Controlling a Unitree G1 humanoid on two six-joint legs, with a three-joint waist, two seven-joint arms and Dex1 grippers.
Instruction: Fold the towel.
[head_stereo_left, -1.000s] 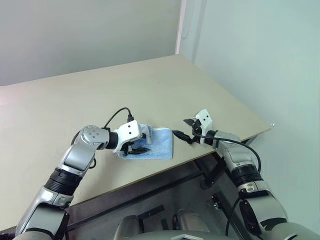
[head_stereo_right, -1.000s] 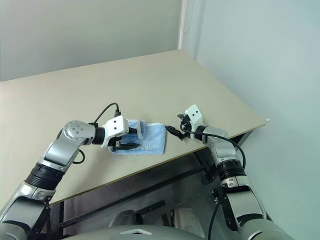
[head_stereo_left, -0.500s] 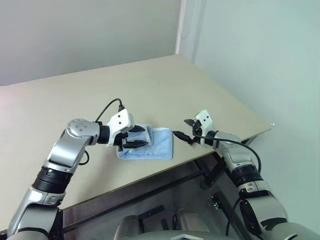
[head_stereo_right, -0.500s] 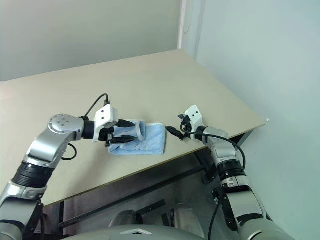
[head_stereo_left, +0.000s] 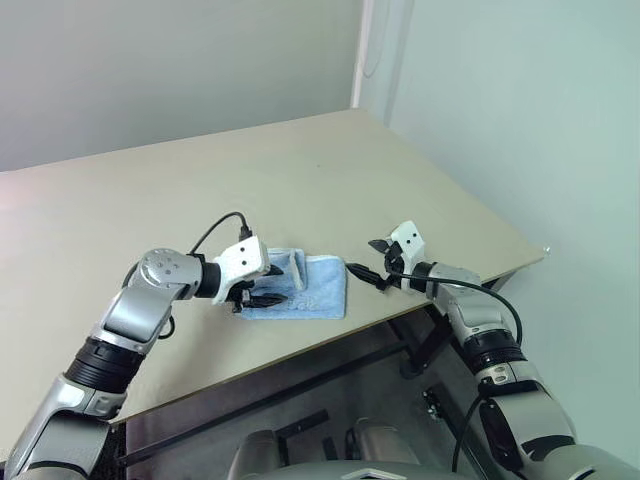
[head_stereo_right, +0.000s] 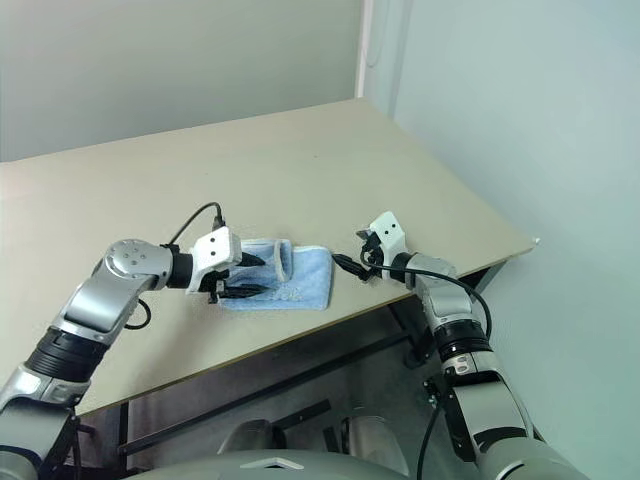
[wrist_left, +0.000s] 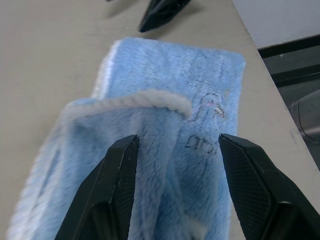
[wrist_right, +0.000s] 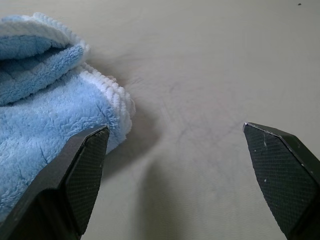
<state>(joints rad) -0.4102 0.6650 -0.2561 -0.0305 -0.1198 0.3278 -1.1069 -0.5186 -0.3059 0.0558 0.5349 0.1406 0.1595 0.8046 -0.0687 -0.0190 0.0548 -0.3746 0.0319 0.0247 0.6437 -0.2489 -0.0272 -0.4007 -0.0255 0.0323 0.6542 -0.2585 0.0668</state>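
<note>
The towel lies folded on the worktop near its front edge, toward the right corner. The left end effector straddles a raised fold of it, fingers parted. The right end effector hangs wide open just beside the towel's right end, holding nothing.

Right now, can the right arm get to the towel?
Probably yes. The right gripper hangs open beside the towel, one edge of it just off one finger, and only bare table lies between.
</note>
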